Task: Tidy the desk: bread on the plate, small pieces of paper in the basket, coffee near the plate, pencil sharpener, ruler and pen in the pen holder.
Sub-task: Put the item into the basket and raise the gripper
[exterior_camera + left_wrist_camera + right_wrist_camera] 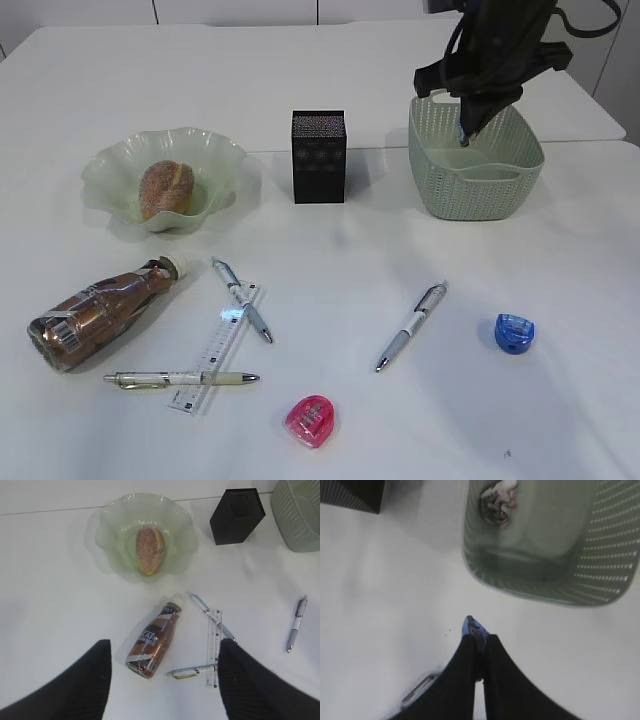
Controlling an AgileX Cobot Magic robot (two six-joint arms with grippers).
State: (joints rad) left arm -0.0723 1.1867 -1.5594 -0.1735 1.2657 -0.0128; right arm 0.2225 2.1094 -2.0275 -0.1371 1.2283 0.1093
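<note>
The bread [165, 188] lies in the ruffled green plate [110, 165]. On the desk [350, 260] the coffee [95, 312] lies on its side, with the ruler [215, 360] and two pens [242, 300] beside it. A third pen [412, 325], a pink pencil sharpener [310, 420] and a blue one [514, 332] lie further right. My left gripper [164, 642] hangs open above the coffee [152, 645]. My right gripper [465, 135] is shut on a thin blue item over the basket [475, 190], which holds crumpled paper [498, 500]. The pen holder [318, 157] stands upright.
The right arm's dark body reaches in from the top right. The desk's seam runs behind the plate and the pen holder. In the right wrist view the shut fingers [492, 680] hold a thin blue item [470, 626].
</note>
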